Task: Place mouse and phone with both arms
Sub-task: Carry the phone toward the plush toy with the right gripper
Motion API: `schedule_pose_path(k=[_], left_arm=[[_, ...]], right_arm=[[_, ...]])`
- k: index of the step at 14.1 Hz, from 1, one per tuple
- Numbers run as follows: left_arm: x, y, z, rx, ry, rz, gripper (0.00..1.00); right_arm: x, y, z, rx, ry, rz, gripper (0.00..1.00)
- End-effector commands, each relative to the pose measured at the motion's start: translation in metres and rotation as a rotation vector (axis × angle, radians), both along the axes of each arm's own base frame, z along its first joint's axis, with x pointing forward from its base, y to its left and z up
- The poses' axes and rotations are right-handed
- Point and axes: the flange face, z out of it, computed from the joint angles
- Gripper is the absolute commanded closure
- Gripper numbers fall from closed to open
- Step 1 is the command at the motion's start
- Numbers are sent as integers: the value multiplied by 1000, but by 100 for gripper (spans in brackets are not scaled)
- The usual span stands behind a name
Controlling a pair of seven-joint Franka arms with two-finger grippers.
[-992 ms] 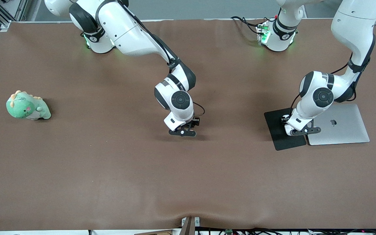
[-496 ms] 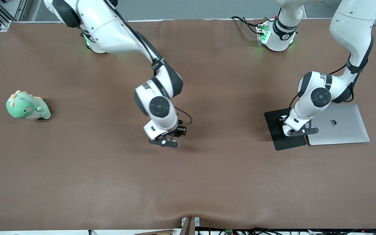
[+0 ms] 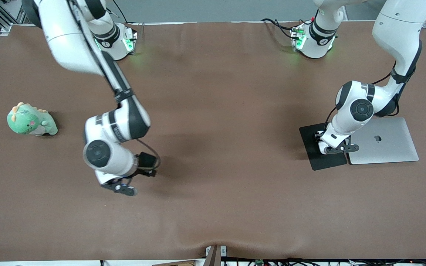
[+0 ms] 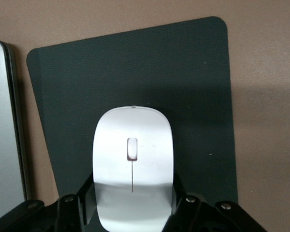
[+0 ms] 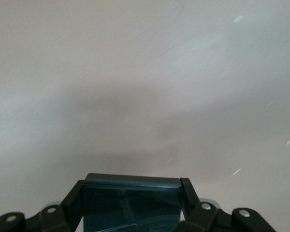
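Mouse (image 4: pixel 133 164) sits clamped in my left gripper (image 3: pixel 333 147) over the black pad (image 3: pixel 314 157) at frame right, phone (image 5: pixel 131 203) gripped by my right gripper (image 3: pixel 122 186) lower left; next I lower both and release.

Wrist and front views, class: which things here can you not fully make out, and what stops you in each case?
- Phone: right wrist view's edge cuts it off; in the front view the right gripper hides it.
- Mouse: front view, hidden under the left gripper; whether it touches the mouse pad is unclear.
- Laptop: partly covered by the left arm.
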Motion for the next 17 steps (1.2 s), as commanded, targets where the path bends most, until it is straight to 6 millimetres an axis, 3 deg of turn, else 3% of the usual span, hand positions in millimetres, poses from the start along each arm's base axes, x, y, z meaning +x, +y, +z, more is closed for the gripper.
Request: schedule_pose_path(k=[1, 4, 8, 9, 10, 12, 14, 15, 17], left_arm=[[2, -1, -5, -2, -8, -19, 76], [2, 2, -9, -7, -7, -13, 76], [2, 4, -9, -7, -7, -9, 74], [3, 4, -8, -6, -10, -9, 71], [3, 4, -7, -6, -11, -9, 59], [4, 4, -5, -6, -16, -8, 50], [8, 5, 0, -6, -28, -5, 0], [10, 6, 4, -5, -36, -3, 0], [18, 7, 23, 1, -72, 8, 0]], right_arm=[[-1, -68, -13, 16, -31, 74, 100], [-25, -125, -16, 17, -42, 174, 100], [-66, -217, -13, 34, 3, 332, 100], [-71, -224, -13, 37, 9, 358, 100], [-79, -240, -12, 39, 16, 374, 100], [-90, -278, -20, 35, 35, 416, 100], [-96, -302, -27, 26, 50, 416, 100], [-99, -305, -32, 12, 51, 423, 100], [-108, -330, -44, -20, 32, 396, 100]])
